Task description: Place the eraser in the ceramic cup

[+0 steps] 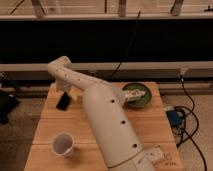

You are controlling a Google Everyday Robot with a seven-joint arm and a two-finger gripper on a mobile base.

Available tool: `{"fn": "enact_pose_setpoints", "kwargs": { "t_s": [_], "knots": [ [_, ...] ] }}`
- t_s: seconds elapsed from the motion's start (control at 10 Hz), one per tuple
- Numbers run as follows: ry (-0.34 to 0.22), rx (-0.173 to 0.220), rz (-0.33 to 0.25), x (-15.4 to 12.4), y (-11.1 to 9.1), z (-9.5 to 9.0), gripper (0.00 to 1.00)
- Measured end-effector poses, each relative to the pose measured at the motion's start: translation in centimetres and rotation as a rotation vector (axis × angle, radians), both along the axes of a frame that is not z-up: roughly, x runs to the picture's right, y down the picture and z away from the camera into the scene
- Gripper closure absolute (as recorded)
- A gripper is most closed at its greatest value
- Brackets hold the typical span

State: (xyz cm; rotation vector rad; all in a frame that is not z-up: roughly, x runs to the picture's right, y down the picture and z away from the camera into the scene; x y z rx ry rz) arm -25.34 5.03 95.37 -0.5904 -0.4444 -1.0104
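The eraser is a small flat black block lying on the wooden table near its far left edge. The ceramic cup is white and stands upright near the table's front left corner, well apart from the eraser. My white arm reaches from the bottom right across the table, bends at the far left and comes down. The gripper hangs right above the eraser, at its far edge. I cannot tell whether it touches the eraser.
A green bowl with a pale oblong thing in it stands at the table's far right. A blue box and black cables lie on the floor to the right. A dark wall with rails runs behind the table.
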Motion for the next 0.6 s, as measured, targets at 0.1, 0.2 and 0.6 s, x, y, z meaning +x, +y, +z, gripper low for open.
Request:
{"fn": "enact_pose_setpoints", "kwargs": {
  "t_s": [0.1, 0.2, 0.6],
  "knots": [
    [-0.008, -0.015, -0.025, -0.6, 0.4, 0.1, 0.20],
    [-0.018, -0.036, -0.059, -1.3, 1.0, 0.3, 0.20],
    [0.001, -0.082, -0.117, -0.8, 2.2, 0.8, 0.21]
  ]
}}
